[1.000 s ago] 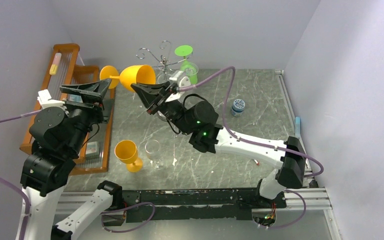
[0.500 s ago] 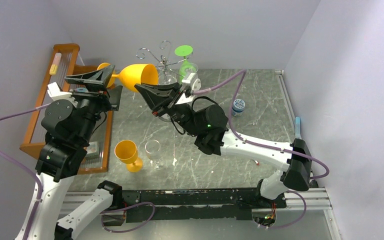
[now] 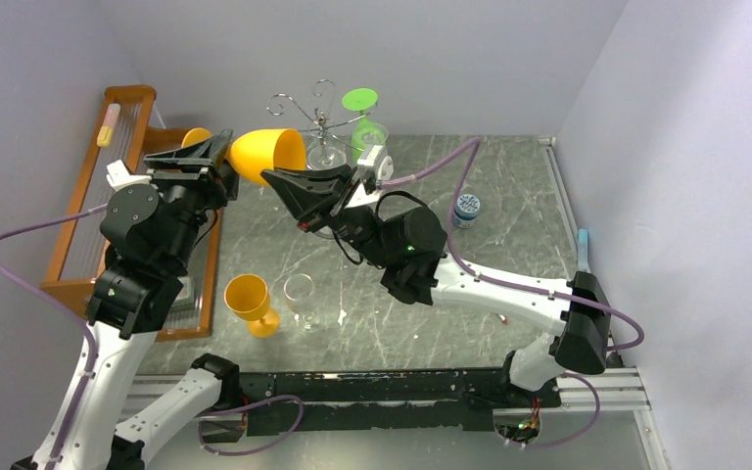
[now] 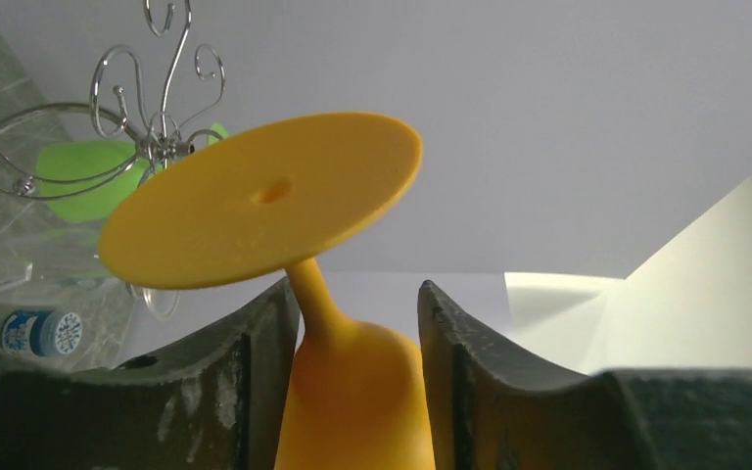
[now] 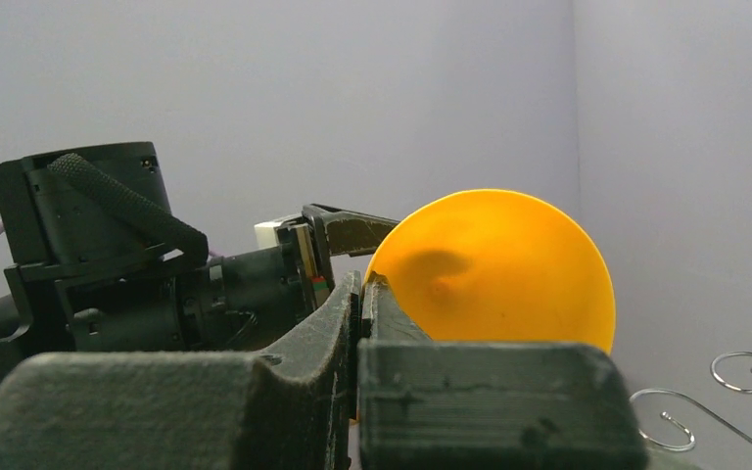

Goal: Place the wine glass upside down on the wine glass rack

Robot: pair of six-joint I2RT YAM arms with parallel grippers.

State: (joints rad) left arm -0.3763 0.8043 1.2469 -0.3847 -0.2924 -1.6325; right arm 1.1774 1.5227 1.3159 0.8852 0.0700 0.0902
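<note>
An orange wine glass (image 3: 266, 155) is held in the air on its side, its mouth to the right and its foot (image 4: 264, 201) to the left. My left gripper (image 3: 223, 147) is closing on it where the bowl meets the stem (image 4: 357, 392). My right gripper (image 3: 272, 178) is shut, its fingertips pinching the lower rim of the bowl (image 5: 494, 269). The chrome wine glass rack (image 3: 323, 119) stands just behind and to the right of the glass. Its curled arms also show in the left wrist view (image 4: 157, 127) and the right wrist view (image 5: 734, 377). A green glass (image 3: 364, 122) hangs upside down on it.
A second orange glass (image 3: 250, 302) and a clear glass (image 3: 300, 294) stand upright near the front. A small blue-and-white tin (image 3: 467, 209) sits to the right. The orange-brown wooden slatted rack (image 3: 108, 211) runs along the left wall.
My left arm has swung right and back, moving along the orange glass toward its bowl. My right gripper has shifted slightly right, staying at the bowl's rim.
</note>
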